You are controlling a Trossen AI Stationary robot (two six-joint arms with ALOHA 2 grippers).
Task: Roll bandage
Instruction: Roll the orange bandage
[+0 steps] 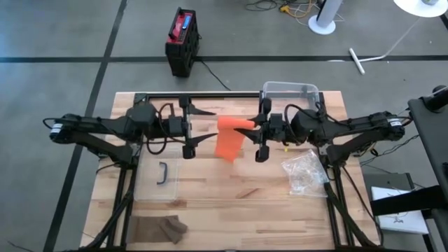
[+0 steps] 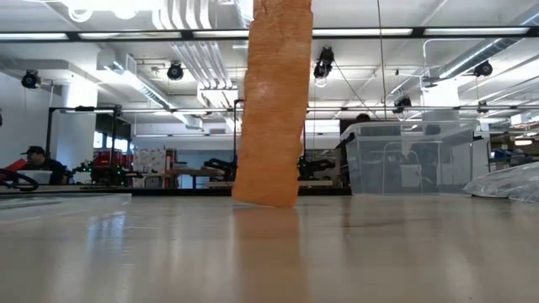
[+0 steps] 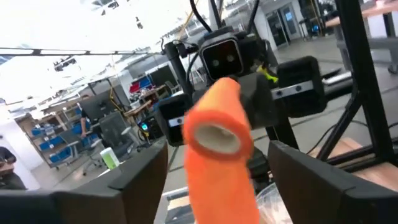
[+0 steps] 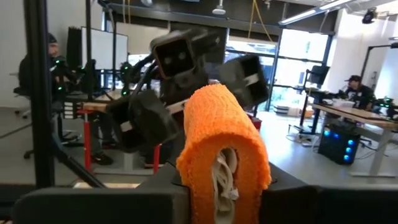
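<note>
**Bandage roll held at table centre, tail hanging to the top**

1. Cloth (image 1: 159,228): a dark folded piece at the table's (image 1: 231,210) 7 o'clock edge, well apart from both arms.

2. Tray (image 1: 158,183): clear and flat, with a dark handle (image 1: 162,173), at 8 o'clock of centre, beneath the left arm.

3. Left gripper (image 1: 201,125): at 9 o'clock of the bandage, pointing toward 3 o'clock. The jaws stand wide, one finger toward 12 o'clock and one toward 6 o'clock. In the left wrist view both fingers (image 3: 134,180) flank the roll with clear gaps; nothing is gripped.

4. Bandage (image 1: 230,138): an orange roll with a pale core, raised above the table centre. A loose tail hangs from the roll and, in the low view, its bottom end (image 2: 268,118) sits at the table top. The roll's open end faces the left gripper.

5. Right gripper (image 1: 256,124): at 3 o'clock of the bandage, pointing toward 9 o'clock. The jaws stand narrow, clamped on the roll; the right wrist view shows the roll (image 4: 224,146) pinched between the two fingers.

6. Bin (image 1: 290,92): clear plastic, at the table's 1 o'clock edge, behind the right arm.

7. Bag (image 1: 304,173): crumpled clear plastic at 4 o'clock of centre, beside the right arm.
</note>
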